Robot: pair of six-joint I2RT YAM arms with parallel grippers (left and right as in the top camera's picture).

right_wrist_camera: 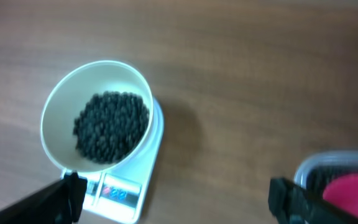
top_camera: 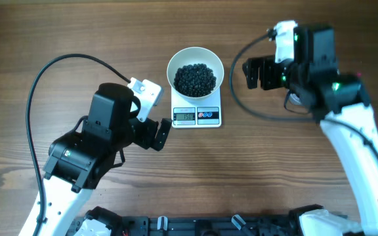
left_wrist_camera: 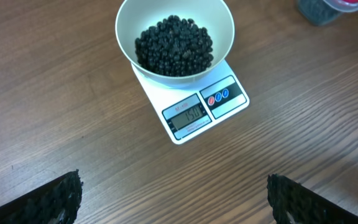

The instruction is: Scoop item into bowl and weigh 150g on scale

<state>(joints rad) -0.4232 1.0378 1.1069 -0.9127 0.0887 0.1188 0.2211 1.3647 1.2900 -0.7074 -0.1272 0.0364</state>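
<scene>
The brown wooden table (top_camera: 77,33) fills every view. In the blurred right wrist view, the clear tub (right_wrist_camera: 328,163) with the pink scoop (right_wrist_camera: 353,193) is cut off at the frame edge. The white bowl (top_camera: 176,62) stands on the scale (top_camera: 197,117) and holds the black pellets (top_camera: 195,78). The left gripper (left_wrist_camera: 174,202) and the right gripper (right_wrist_camera: 173,199) both have their fingers wide apart and hold nothing.

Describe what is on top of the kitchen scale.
The white bowl rests on the scale, holding a heap of black pellets. The display and buttons show beside it. The platform beneath the bowl is covered, so nothing there can be seen.
</scene>
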